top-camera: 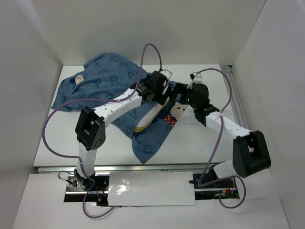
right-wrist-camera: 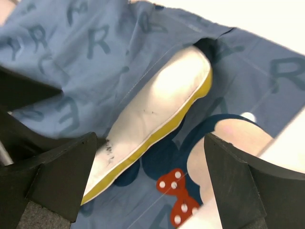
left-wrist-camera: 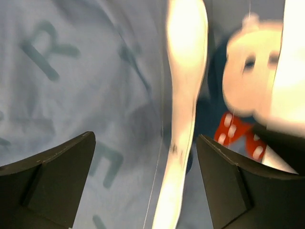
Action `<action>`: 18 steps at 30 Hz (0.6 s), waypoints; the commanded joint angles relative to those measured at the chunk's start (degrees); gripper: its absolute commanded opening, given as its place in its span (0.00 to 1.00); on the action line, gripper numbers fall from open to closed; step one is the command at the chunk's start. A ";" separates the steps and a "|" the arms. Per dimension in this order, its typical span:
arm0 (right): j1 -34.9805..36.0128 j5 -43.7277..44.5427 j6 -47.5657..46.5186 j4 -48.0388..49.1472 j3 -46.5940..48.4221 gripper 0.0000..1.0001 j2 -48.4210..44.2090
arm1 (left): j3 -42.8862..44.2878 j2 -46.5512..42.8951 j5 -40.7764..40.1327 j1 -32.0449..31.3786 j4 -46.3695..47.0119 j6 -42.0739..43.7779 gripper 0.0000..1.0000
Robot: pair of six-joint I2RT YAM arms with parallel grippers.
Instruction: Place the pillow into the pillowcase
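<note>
The blue pillowcase (top-camera: 112,90) lies spread and rumpled across the table. The pillow sits mostly inside it. Only a cream strip with a yellow edge (top-camera: 148,119) shows at the opening. My left gripper (top-camera: 161,95) hangs open just above that opening. In the left wrist view the pillow's (left-wrist-camera: 185,90) pale strip runs between the open left gripper's (left-wrist-camera: 145,186) jaws, untouched, over the pillowcase (left-wrist-camera: 71,95). My right gripper (top-camera: 187,98) is beside it, also open. In the right wrist view the right gripper (right-wrist-camera: 150,179) stands above the pillow (right-wrist-camera: 157,105) and the pillowcase (right-wrist-camera: 95,47), holding nothing.
A printed mouse face with a red bow (right-wrist-camera: 177,193) lies on the pillowcase next to the opening. White walls close in the table (top-camera: 200,143) on three sides. A metal rail (top-camera: 236,100) runs along the right. Purple cables (top-camera: 52,129) loop from both arms.
</note>
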 commanded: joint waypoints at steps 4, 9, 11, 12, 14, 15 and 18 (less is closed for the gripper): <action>-1.47 4.19 -0.79 -11.59 -3.20 1.00 -9.83 | -10.59 -5.45 3.95 -3.43 4.65 8.77 1.00; -2.61 0.66 -0.80 -14.31 -4.61 1.00 -13.71 | -5.68 1.05 2.63 -2.73 2.90 8.77 1.00; -3.14 -0.13 -1.49 -15.46 -4.61 1.00 -14.32 | -3.48 4.90 1.24 -2.21 2.10 8.16 1.00; -3.14 -0.13 -1.50 -16.60 -4.61 1.00 -14.84 | -2.86 6.15 0.36 -2.21 1.58 8.16 1.00; -3.14 -0.74 -2.20 -17.13 -4.61 1.00 -15.46 | -1.54 8.52 -2.62 -2.21 -0.44 7.45 1.00; -3.14 -0.74 -2.20 -17.83 -4.61 1.00 -16.34 | -0.84 9.40 -3.42 -2.21 -1.15 6.76 0.96; -3.67 -1.88 -2.73 -18.89 -4.61 1.00 -17.92 | -1.36 11.34 -6.58 -1.60 -2.29 4.21 0.67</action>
